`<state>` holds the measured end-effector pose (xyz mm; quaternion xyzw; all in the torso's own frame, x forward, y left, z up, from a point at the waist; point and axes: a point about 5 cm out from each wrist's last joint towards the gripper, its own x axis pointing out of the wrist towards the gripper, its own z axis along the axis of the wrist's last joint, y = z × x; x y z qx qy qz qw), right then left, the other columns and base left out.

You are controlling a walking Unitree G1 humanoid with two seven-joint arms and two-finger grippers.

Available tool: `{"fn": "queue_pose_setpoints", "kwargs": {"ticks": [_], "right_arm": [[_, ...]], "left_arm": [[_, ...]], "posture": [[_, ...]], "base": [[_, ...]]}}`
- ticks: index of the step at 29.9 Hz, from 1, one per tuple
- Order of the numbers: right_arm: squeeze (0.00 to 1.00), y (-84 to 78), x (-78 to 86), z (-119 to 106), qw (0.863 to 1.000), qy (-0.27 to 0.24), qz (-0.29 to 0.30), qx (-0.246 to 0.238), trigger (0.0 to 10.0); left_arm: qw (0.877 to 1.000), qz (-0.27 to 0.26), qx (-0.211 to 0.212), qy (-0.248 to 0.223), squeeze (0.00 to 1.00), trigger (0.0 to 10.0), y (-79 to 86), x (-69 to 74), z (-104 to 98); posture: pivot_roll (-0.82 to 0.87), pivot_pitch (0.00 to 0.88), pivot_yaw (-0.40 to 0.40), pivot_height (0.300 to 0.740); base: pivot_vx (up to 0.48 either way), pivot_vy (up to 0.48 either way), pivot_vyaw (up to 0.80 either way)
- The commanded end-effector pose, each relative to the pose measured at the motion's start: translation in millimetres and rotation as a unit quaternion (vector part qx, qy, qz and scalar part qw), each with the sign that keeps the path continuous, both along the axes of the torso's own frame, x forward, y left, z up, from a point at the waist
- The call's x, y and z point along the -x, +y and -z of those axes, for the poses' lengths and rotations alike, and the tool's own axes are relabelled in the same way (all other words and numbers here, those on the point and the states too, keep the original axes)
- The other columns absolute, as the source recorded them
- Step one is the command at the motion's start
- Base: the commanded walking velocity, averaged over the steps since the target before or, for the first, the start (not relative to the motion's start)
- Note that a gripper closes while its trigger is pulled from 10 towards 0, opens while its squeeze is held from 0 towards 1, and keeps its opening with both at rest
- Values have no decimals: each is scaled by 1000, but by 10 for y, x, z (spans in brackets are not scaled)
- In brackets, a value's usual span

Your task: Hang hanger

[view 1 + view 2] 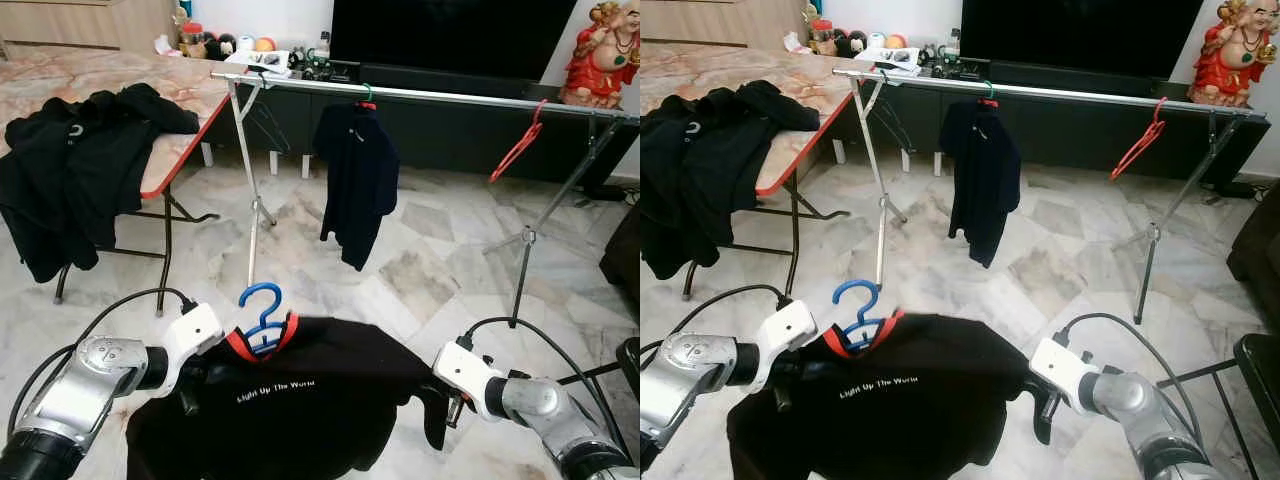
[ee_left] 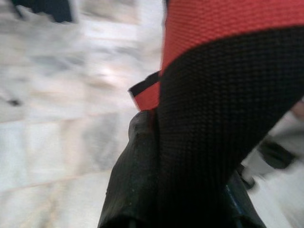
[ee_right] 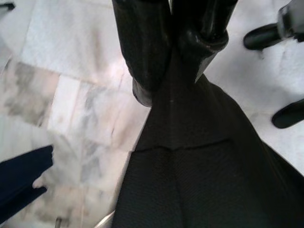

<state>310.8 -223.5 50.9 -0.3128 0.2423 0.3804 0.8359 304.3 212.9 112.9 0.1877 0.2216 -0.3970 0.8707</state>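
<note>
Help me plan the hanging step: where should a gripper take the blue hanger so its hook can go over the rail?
Judging by its pose, grip the blue hanger at the neck just below the hook, coming from the side. The hook stands upright above the black shirt collar and must stay free for the rail.

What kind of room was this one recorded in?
Probably a home living room used for laundry: a large television on a low unit, marble floor, and a clothes rail holding a dark shirt.

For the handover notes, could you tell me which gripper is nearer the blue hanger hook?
Left. The left gripper grips the shirt beside the blue hanger hook; the right gripper holds the far sleeve.
</note>
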Motion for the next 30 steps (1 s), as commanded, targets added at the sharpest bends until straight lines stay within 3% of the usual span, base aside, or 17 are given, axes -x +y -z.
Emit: {"fn": "queue_pose_setpoints", "kwargs": {"ticks": [1,3,4,6,7,9,10,11,15,20,23,26,29,30], "right_arm": [[0,-73,23,-7,1000,4,8,2,0],[0,-55,55,23,1000,9,1,2,0],[0,-31,81,54,1000,14,-2,-2,0],[0,-31,81,54,1000,14,-2,-2,0],[0,-17,91,68,1000,15,-3,-4,0],[0,56,143,138,1000,20,-5,-17,0],[0,128,205,217,999,27,-6,-27,0],[0,151,231,249,999,29,-6,-30,0],[0,202,276,322,999,36,6,-38,0],[0,319,368,465,997,54,17,-44,0],[0,413,402,545,996,65,41,-55,0],[0,503,426,609,994,70,60,-55,0],[0,558,347,632,976,77,177,-100,0],[0,558,347,632,976,77,177,-100,0]], "left_arm": [[995,-73,8,-64,0,0,156,-145,-176],[987,-121,37,-103,0,0,180,-239,-246],[980,-139,91,-109,0,0,144,-274,-298],[980,-139,91,-109,0,0,144,-274,-298],[979,-130,112,-113,0,0,106,-272,-325],[974,-77,190,-95,0,0,-74,-200,-417],[967,-3,247,-62,0,0,-244,-67,-484],[964,27,262,-47,0,0,-306,-4,-500],[957,74,279,-27,0,0,-366,96,-531],[950,97,294,-37,0,0,-447,101,-628],[950,94,293,-47,0,0,-530,78,-655],[959,72,270,-55,0,0,-564,31,-639],[958,31,273,-83,0,0,-560,-74,-680],[958,31,273,-83,0,0,-560,-74,-680]], "posture": [[88,82,-72,740],[86,79,-73,740],[84,77,-76,740],[84,77,-76,740],[84,76,-77,740],[85,70,-82,740],[83,68,-83,740],[82,67,-84,740],[90,61,-82,740],[93,57,-81,740],[99,49,-78,740],[99,48,-73,740],[96,47,-73,740],[96,47,-73,740]], "base": [[0,0,0],[0,0,0],[0,0,0],[0,0,0],[0,0,0],[0,0,0],[0,0,0],[0,0,0],[0,0,0],[0,0,0],[0,0,0],[0,0,0],[0,0,0],[0,0,0]]}}
